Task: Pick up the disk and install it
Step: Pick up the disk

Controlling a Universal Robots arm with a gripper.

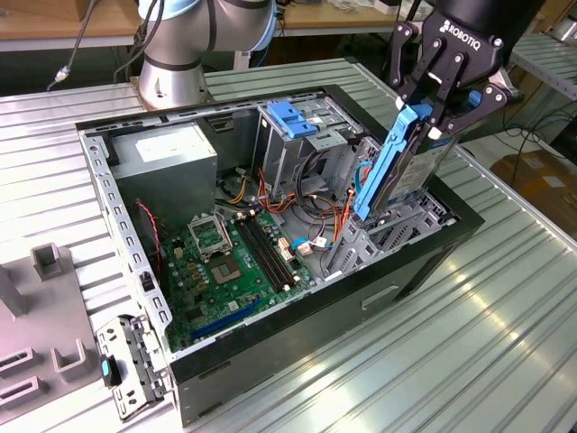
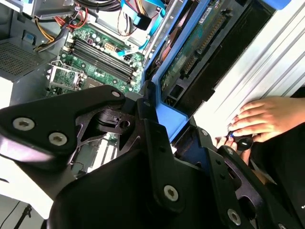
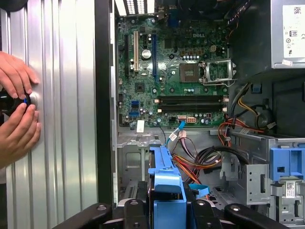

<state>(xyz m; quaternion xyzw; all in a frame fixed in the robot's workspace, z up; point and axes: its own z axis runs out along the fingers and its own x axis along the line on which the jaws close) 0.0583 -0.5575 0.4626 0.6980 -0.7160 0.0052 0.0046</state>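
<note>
The disk (image 1: 422, 170), a dark grey drive in a bright blue carrier, stands on edge, tilted. Its lower end reaches down into the drive bay at the exterior view's right end of the open computer case (image 1: 297, 320). My gripper (image 1: 435, 110) is shut on the disk's upper end, one black finger on each side. In the second wrist view the disk (image 2: 188, 55) shows its green circuit side, running away from the gripper (image 2: 159, 121). In the first wrist view the blue carrier of the disk (image 3: 167, 183) rises from the gripper (image 3: 167, 212), over the bay.
Inside the case lie the green motherboard (image 1: 230, 262), orange and blue cables (image 1: 315, 230), a metal cage with a blue latch (image 1: 290, 117) and the power supply (image 1: 171, 153). A person's hands (image 3: 16, 114) rest on the ribbed table beside the case. A loose bracket (image 1: 126, 365) lies nearby.
</note>
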